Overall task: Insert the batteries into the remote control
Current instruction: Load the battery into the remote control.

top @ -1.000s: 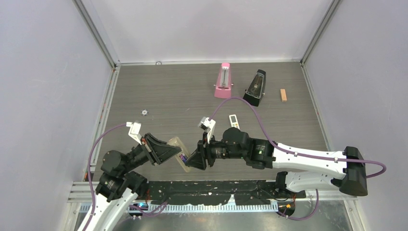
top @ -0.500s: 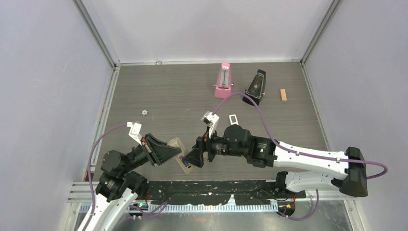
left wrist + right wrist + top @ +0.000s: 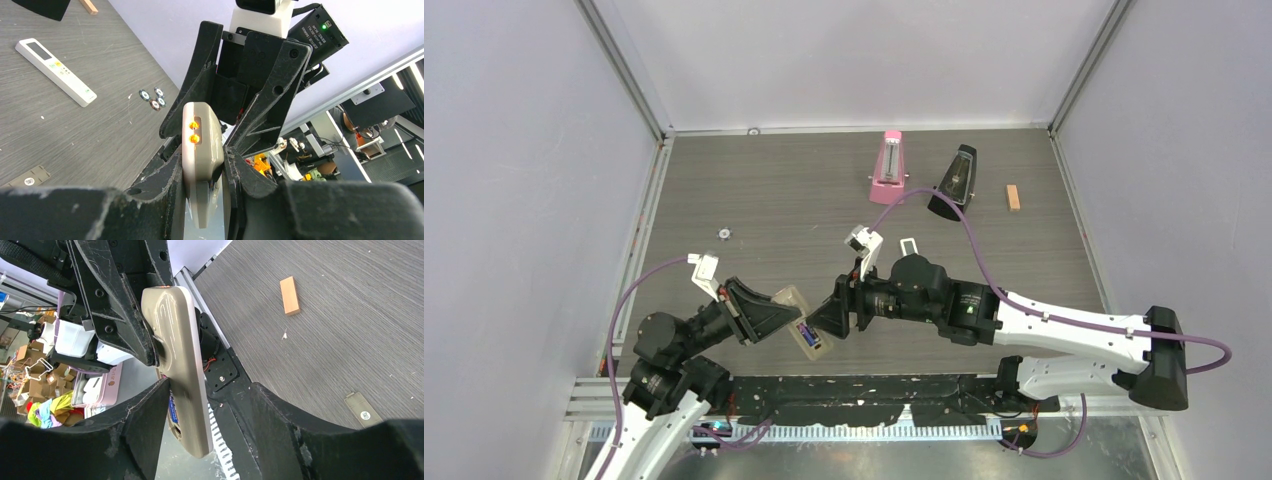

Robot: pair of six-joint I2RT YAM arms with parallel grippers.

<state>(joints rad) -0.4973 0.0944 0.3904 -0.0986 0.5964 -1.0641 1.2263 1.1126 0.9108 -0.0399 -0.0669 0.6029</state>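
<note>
Right gripper (image 3: 822, 322) retreated from remote control (image 3: 794, 298); batteries (image 3: 805, 333) half-hidden.

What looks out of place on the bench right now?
Only one thing: a small grey-beige plate, likely the battery cover, lies loose on the table, apart from the remote control clamped in the left gripper. Nothing looks spilled or damaged.

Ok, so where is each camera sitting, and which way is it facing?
Top external: above and behind the arms, looking down at the table; both arms show, meeting at the remote control.
Left wrist: on the left arm, facing along its fingers toward the right pincer.
Right wrist: on the right arm, facing past its fingers toward the left pincer.
Shared: every view shows the remote control.
</note>
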